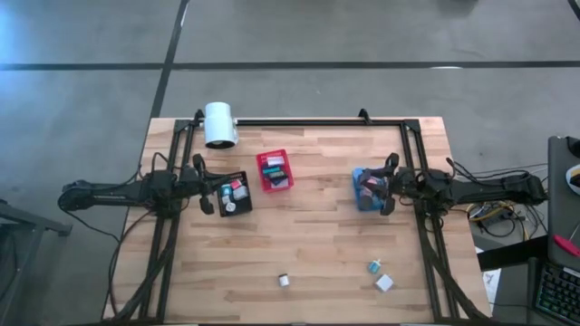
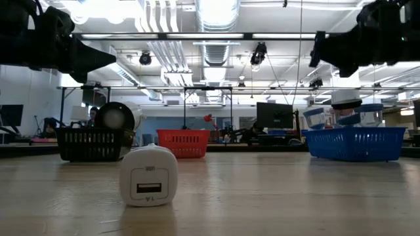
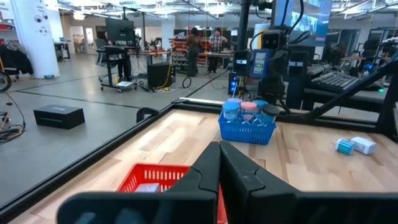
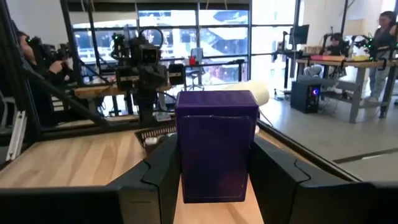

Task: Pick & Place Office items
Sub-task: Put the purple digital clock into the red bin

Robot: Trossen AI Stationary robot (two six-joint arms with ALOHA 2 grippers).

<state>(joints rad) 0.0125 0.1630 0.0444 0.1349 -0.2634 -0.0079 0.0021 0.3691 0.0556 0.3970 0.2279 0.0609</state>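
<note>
Purple box, smooth, upright and rectangular, sits pinched between the right gripper's fingers over the blue bin, the left gripper pressed shut, above a pale wood table in an open workshop.

A robotics lab: exposed ceiling ducts, workbenches with monitors, concrete floor
</note>
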